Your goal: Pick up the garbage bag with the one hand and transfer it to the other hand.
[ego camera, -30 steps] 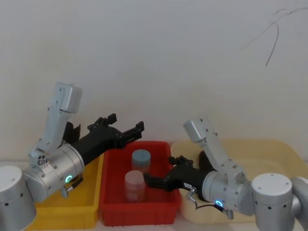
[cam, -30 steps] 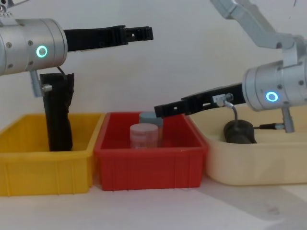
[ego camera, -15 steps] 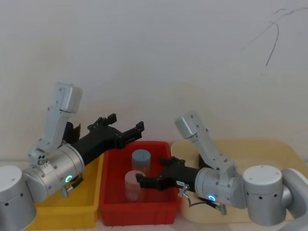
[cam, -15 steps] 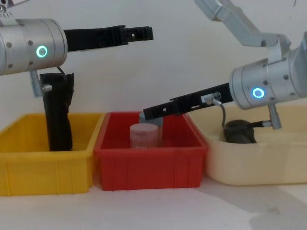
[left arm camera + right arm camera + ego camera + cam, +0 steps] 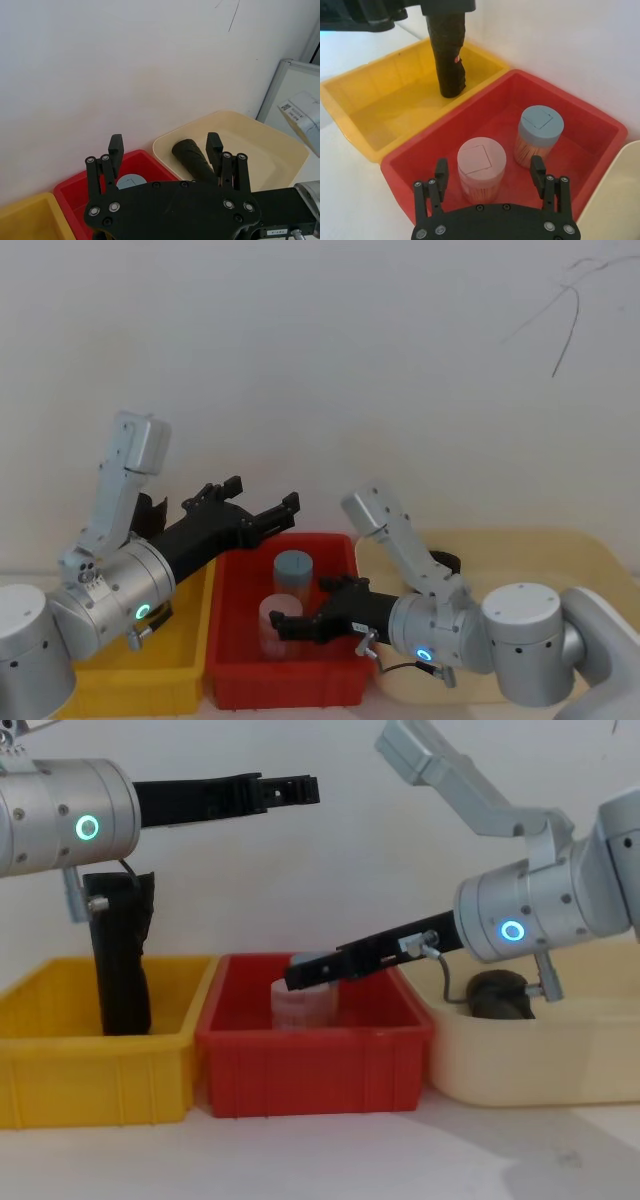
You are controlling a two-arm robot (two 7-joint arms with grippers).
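While both grippers gape empty:
Bag: garbage bag (image 5: 192, 159) lying in cream tray (image 5: 560, 1070).
Right gripper (image 5: 489, 173): over red bin (image 5: 335, 672), pink-lidded jar (image 5: 481, 156) between fingers.
Left gripper (image 5: 262, 500): raised above red bin's back-left corner.

Head looks down, chest sideways (both near), sharing the red bin (image 5: 285, 680).

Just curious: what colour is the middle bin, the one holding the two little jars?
Red: the middle bin, best seen in the right wrist view.
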